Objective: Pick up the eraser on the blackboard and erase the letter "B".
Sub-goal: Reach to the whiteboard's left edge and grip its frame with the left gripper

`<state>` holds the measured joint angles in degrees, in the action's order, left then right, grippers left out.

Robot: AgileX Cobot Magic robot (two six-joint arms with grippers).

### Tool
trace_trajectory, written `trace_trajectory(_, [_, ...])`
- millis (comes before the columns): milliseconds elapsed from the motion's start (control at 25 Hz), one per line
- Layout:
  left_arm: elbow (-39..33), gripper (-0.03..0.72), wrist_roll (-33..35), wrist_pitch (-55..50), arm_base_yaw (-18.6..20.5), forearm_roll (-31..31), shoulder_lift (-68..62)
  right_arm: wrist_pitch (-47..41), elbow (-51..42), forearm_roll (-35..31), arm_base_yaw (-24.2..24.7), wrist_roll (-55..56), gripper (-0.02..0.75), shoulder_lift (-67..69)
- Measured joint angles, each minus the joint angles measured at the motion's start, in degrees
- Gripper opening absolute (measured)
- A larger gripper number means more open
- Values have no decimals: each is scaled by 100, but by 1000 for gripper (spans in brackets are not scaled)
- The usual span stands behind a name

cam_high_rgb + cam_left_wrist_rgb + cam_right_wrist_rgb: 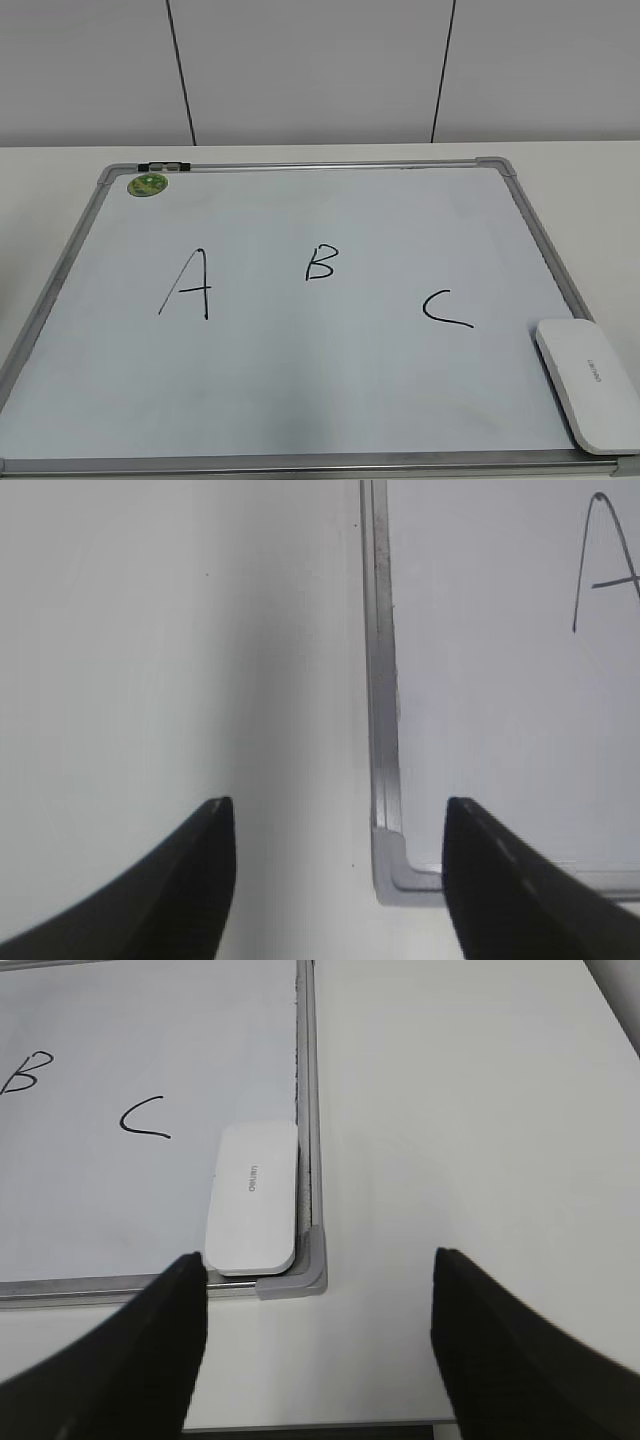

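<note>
The blackboard is a white board with a silver frame, lying flat on the table. The small black letter "B" is near its middle, also in the right wrist view. The white eraser lies in the board's near right corner, also in the right wrist view. My right gripper is open and empty, above the table just in front of that corner. My left gripper is open and empty over the board's near left corner. Neither gripper shows in the exterior view.
A taller "A" is left of the "B" and a "C" right of it. A round green magnet and a small black marker sit at the far left corner. White table surrounds the board.
</note>
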<state>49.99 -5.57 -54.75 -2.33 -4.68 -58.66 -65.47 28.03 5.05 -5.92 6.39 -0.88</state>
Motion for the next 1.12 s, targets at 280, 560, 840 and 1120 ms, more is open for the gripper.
trace_trajectory(280, [1274,473,0,-94,0,108,-1827,0,0,0,0,0,519,0])
trace_trajectory(560, [2350,432,-9,-480,0,154,-3219,0,0,0,0,0,519,0])
trace_trajectory(840, [3128,414,-9,-713,0,219,-4227,0,0,0,0,0,519,0])
trace_trajectory(1120, [3325,400,-9,-738,0,238,-5008,0,0,0,0,0,519,0])
